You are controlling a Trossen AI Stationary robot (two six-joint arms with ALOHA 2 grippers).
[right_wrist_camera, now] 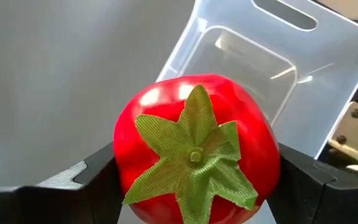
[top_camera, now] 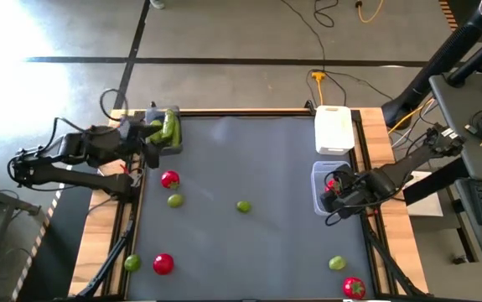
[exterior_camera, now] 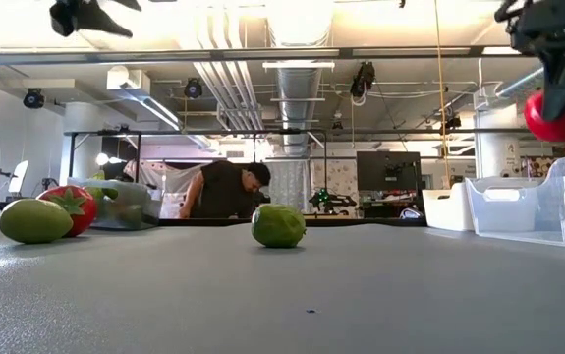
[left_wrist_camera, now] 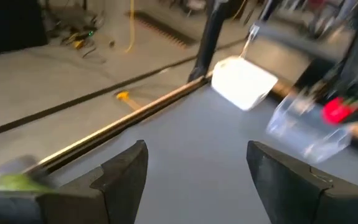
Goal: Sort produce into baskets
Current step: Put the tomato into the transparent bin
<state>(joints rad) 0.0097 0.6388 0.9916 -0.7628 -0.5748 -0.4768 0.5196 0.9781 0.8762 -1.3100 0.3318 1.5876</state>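
My right gripper is shut on a red tomato with a green top, held over the clear basket at the table's right. The white basket stands behind it. My left gripper is open and empty, raised beside the dark grey basket at the far left, which holds green cucumbers. Loose on the table lie tomatoes and limes. My right gripper pinches the tomato between its two fingers, one on each side of the round body, with the green top facing the wrist. The fingers come from above. The tomato hangs lifted clear above the clear basket.
The table's middle holds only the one lime. A wooden rim runs along the far edge. A person shows in the room beyond the table. Cables lie on the floor behind.
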